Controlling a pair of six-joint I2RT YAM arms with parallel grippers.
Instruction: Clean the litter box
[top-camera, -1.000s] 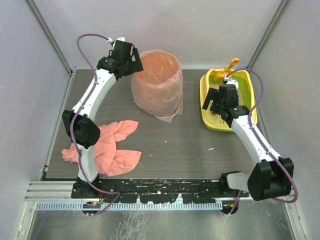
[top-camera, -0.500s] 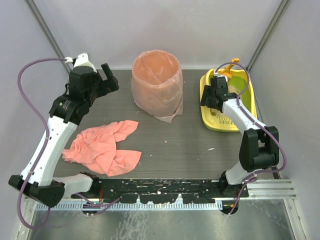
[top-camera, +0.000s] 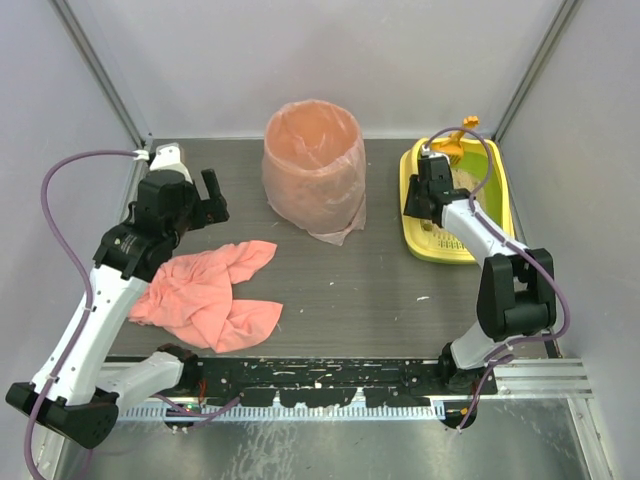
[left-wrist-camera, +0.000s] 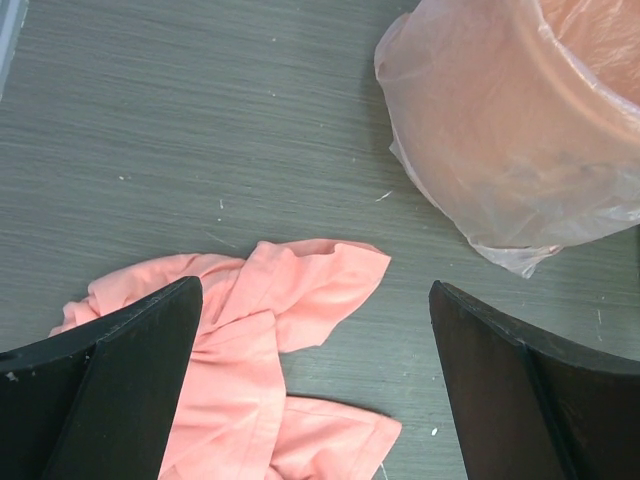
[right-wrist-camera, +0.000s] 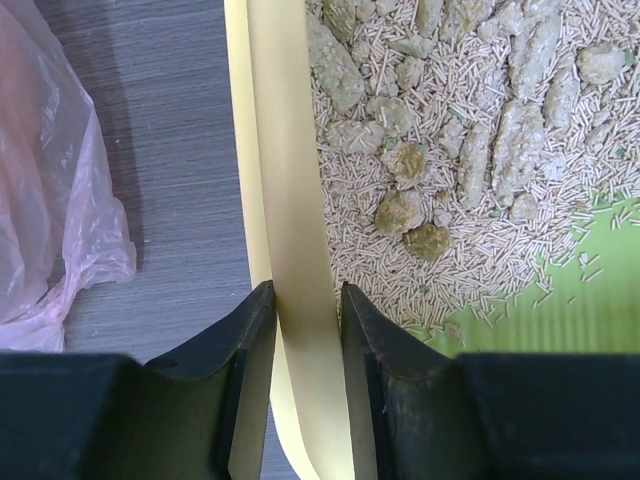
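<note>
The litter box (top-camera: 506, 212) sits at the far right of the table (top-camera: 380, 285), near the bin (top-camera: 312, 170). The right gripper (right-wrist-camera: 305, 300) pinches its left rim. The left gripper (left-wrist-camera: 315, 290) hangs wide open and empty above the cloth (left-wrist-camera: 265, 330). Hazard: lifted by this one thin edge, the box may tilt or slip, spilling litter (right-wrist-camera: 450, 150).

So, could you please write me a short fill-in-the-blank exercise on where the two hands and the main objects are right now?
1. The right hand is shut on the litter box rim, whose colour is ____.
2. The left hand, near the pink cloth, is ____ and holds nothing.
3. In the top view, the plastic-lined bin stands to the ____ of the litter box.

Missing words: yellow; open; left.
</note>
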